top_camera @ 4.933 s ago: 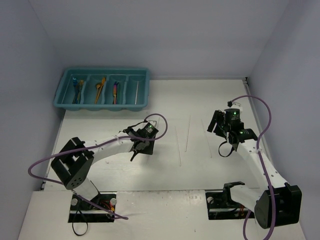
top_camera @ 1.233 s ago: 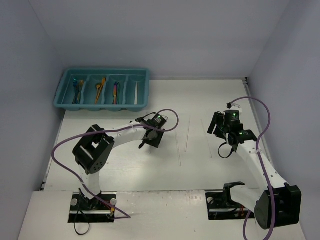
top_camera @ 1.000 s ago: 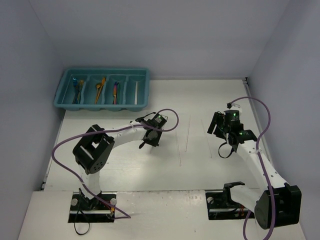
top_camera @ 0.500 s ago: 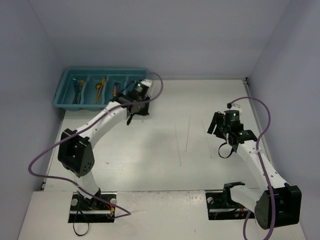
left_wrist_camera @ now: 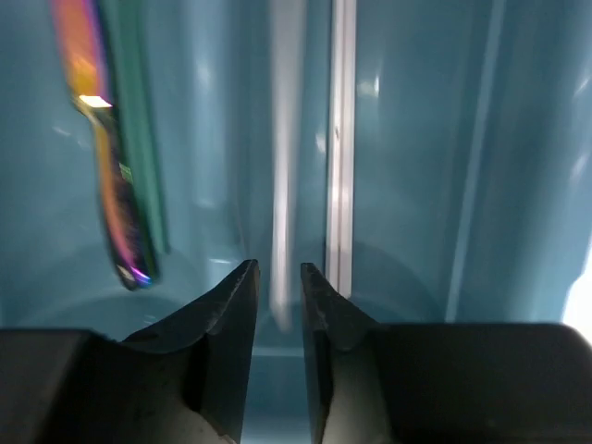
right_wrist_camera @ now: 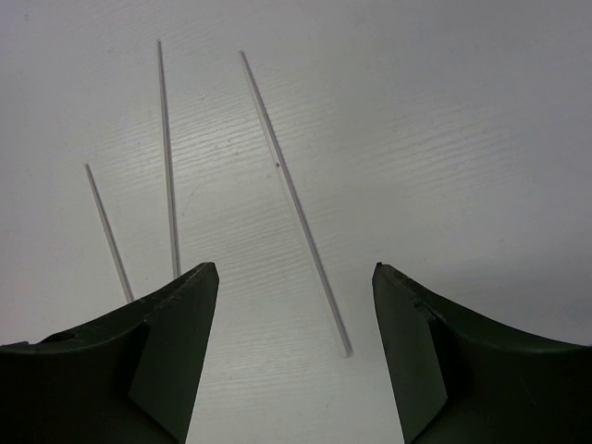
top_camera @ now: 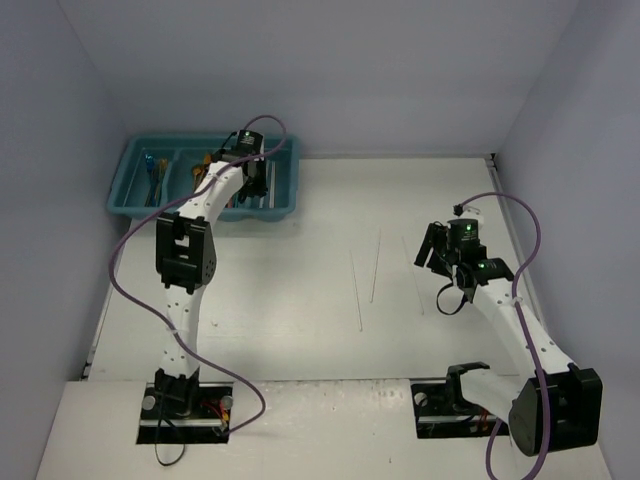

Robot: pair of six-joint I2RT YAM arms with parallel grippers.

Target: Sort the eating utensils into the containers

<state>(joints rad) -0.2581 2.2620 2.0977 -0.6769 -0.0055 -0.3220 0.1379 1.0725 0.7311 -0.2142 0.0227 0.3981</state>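
The teal tray (top_camera: 200,214) stands at the back left, with coloured utensils (top_camera: 153,180) in its left compartments. My left gripper (top_camera: 252,185) hangs over its rightmost compartment. In the left wrist view its jaws (left_wrist_camera: 277,266) stand slightly apart, open. A blurred pale stick (left_wrist_camera: 285,185) lies loose in the gap below them, touching neither finger. Two sharp sticks rest beside it, and an iridescent purple-orange utensil (left_wrist_camera: 111,185) lies one compartment to the left. My right gripper (right_wrist_camera: 294,268) is open and empty above three pale sticks (right_wrist_camera: 296,203) on the table.
Thin sticks (top_camera: 376,265) lie on the white table between the two arms, left of my right gripper (top_camera: 432,250). Grey walls close in the left, back and right sides. A divider wall (left_wrist_camera: 481,157) of the tray runs just left of my left fingers.
My left arm swung from the middle of the table up to the tray's right compartment, and its jaws have parted a little, freeing the stick. The right arm has not moved.
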